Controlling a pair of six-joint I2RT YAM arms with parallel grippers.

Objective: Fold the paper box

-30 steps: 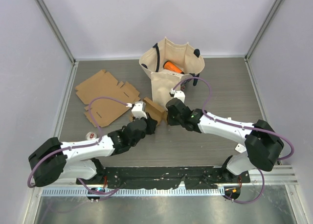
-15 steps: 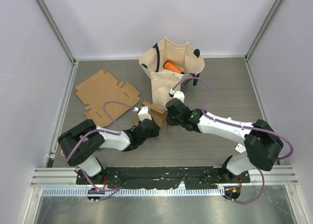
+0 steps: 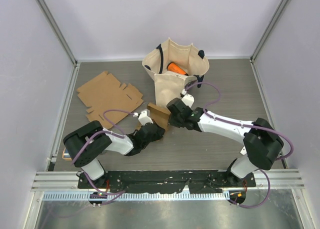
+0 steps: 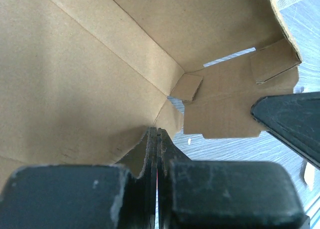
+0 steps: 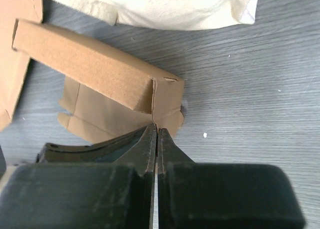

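The paper box is brown cardboard, partly folded, lying mid-table in front of the bag. My left gripper is shut at its near side. In the left wrist view its tips press against the inner wall of the box, with a side flap standing beyond. My right gripper is shut at the box's right end. Its tips touch the corner flap below the raised wall of the box. I see a thin cardboard edge between the right gripper's jaws.
A flat cardboard blank lies at the back left. A cream tote bag with an orange item inside stands just behind the box; its hem is close to the right gripper. Enclosure walls ring the table.
The left gripper has closed fully and dropped in against the box, its arm folding back to the left. The right gripper and the box have barely shifted.
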